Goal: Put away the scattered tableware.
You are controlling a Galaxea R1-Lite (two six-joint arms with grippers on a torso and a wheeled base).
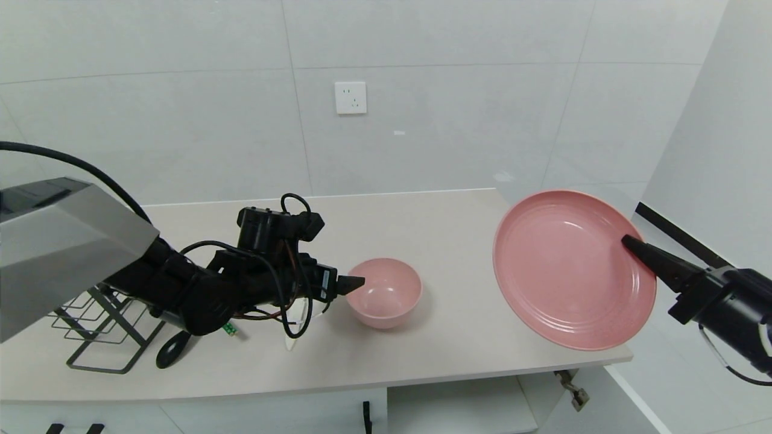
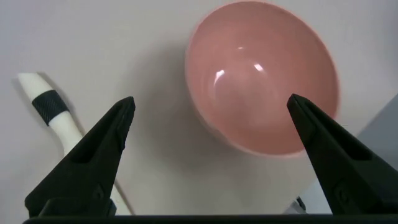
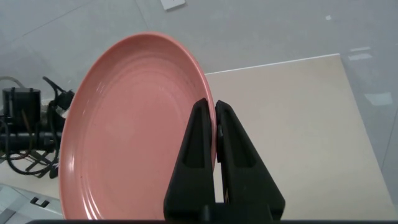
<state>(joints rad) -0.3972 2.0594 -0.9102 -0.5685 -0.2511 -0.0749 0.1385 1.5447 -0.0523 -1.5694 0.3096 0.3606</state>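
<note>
A pink bowl (image 1: pixel 384 292) (image 2: pixel 264 93) sits upright on the beige counter (image 1: pixel 440 229). My left gripper (image 1: pixel 356 282) (image 2: pixel 211 115) hovers at the bowl's left rim, open, with nothing between its fingers. A pink plate (image 1: pixel 570 268) (image 3: pixel 130 124) is held tilted in the air over the counter's right end. My right gripper (image 1: pixel 630 242) (image 3: pixel 209 109) is shut on the plate's rim. A white utensil handle with a black band (image 2: pixel 53 115) (image 1: pixel 294 319) lies on the counter under the left arm.
A black wire rack (image 1: pixel 99 328) stands on the counter's left part, partly behind my grey left arm (image 1: pixel 54 241). A black round object (image 1: pixel 172 349) lies near the rack. The wall carries a socket (image 1: pixel 350 97). The counter's front edge runs just below the bowl.
</note>
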